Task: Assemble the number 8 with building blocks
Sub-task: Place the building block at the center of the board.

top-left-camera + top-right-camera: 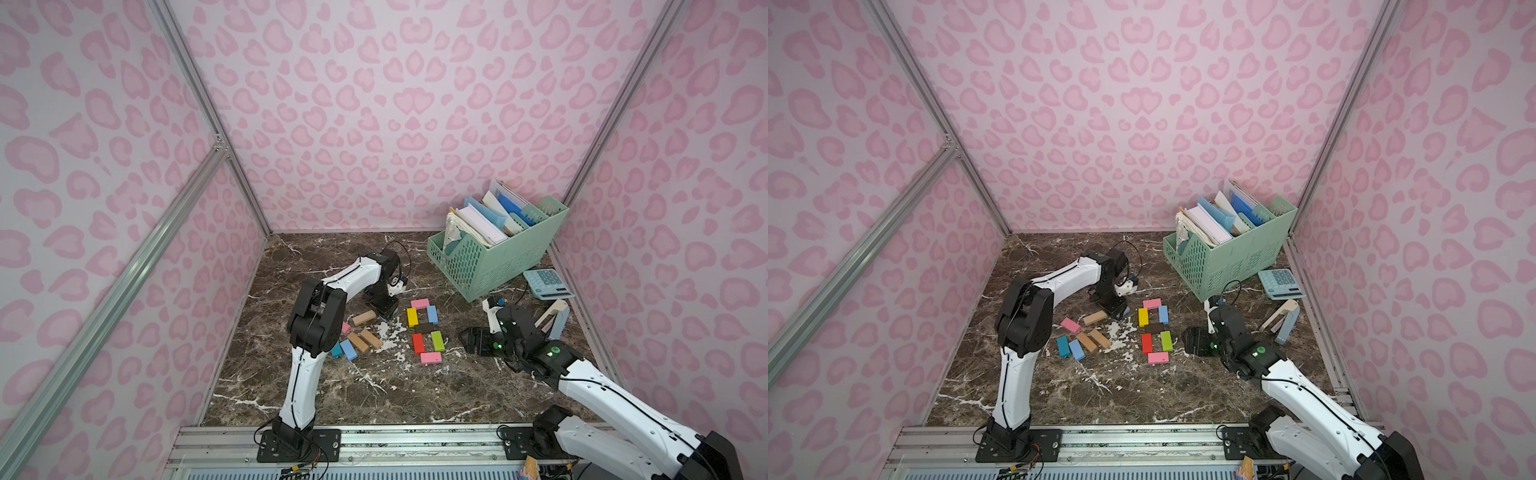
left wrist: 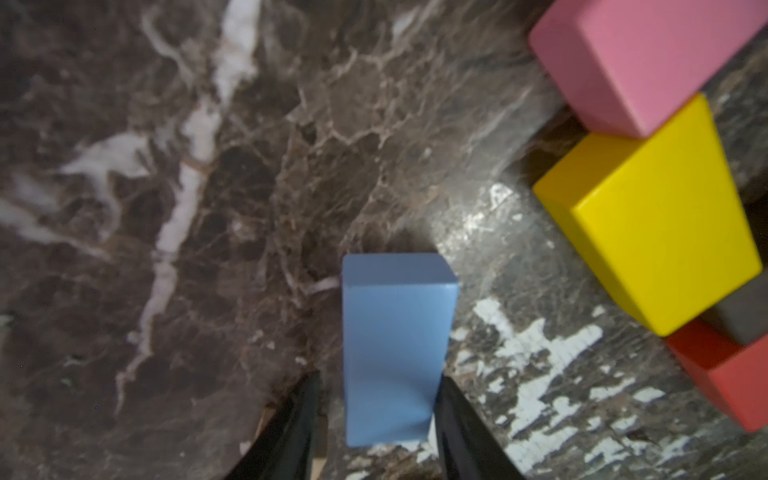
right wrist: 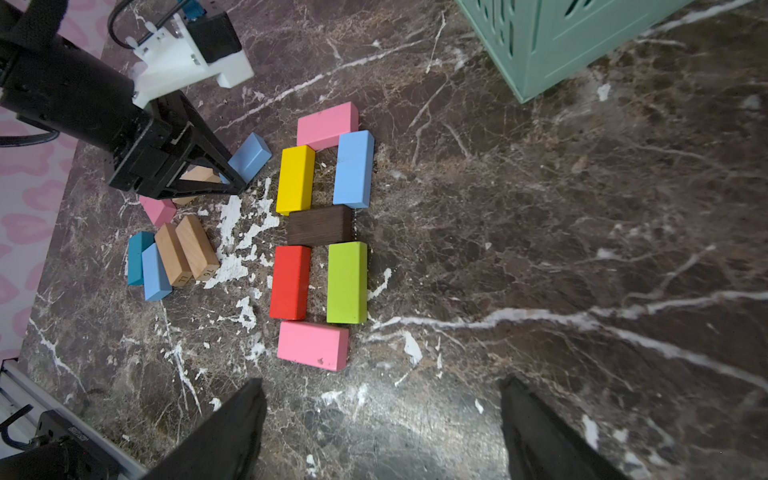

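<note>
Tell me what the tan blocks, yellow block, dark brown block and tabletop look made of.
Tan blocks: likely bare wood; grain visible, matte, numbers stamped on ends.
Yellow block: probably painted wood; flat opaque colour, no grain showing.
Dark brown block: stained or dark wood; streaky grain.
Tabletop: glossy marble look; flaked white patches suggest printed film, not stone.

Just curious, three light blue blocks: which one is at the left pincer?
The lone light blue block between the left pincer's tips, outside the eight and spare pile.
</note>
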### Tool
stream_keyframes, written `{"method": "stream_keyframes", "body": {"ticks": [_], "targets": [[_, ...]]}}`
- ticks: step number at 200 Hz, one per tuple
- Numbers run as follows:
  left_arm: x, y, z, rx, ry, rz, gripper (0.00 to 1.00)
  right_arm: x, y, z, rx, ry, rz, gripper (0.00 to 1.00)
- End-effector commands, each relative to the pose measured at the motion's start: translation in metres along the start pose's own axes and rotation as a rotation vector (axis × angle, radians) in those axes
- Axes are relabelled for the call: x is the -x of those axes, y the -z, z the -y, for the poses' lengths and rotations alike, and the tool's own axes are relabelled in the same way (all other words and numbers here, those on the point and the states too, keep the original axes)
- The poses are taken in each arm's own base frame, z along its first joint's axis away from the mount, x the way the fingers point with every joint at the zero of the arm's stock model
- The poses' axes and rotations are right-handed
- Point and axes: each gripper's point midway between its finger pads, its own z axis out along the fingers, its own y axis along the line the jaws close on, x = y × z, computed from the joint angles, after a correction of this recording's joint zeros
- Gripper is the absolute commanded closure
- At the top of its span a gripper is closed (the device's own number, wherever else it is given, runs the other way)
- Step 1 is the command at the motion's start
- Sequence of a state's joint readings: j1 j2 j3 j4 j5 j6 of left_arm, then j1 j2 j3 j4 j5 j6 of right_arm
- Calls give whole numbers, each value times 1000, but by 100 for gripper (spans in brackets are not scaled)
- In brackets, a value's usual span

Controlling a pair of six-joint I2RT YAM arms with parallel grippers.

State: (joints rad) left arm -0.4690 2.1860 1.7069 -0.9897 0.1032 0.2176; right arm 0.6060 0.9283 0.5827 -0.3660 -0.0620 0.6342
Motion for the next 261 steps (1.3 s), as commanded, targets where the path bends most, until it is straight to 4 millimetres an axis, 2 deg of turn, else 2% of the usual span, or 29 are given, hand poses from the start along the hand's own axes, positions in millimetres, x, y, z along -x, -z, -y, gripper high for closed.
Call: {"method": "stream_keyframes", "body": {"ticks": [1, 44, 63, 90, 105, 135, 153, 206, 261], "targets": [[2, 8, -4, 32, 29, 24, 43, 5, 0, -4, 19, 7, 19, 10], [6, 13, -8, 82, 51, 60, 31, 6, 0, -6, 21, 14, 17, 10], [2, 7, -9, 89, 53, 36, 29, 7, 0, -6, 20, 14, 19, 10], [6, 7, 3, 85, 28, 63, 27, 7, -1, -5, 19, 16, 15, 10], [8, 4, 4, 89, 31, 63, 27, 6, -3, -6, 21, 16, 9, 10], [2, -10, -4, 124, 43, 11, 27, 5, -4, -6, 22, 13, 7, 10], [-1, -11, -11, 165, 48, 0, 27, 4, -4, -6, 24, 12, 4, 10], [-4, -7, -29, 278, 51, -9, 27, 2, -5, -6, 32, 6, 0, 10], [-3, 7, -45, 370, 61, 22, 27, 2, -5, -7, 40, -1, 4, 10]]}}
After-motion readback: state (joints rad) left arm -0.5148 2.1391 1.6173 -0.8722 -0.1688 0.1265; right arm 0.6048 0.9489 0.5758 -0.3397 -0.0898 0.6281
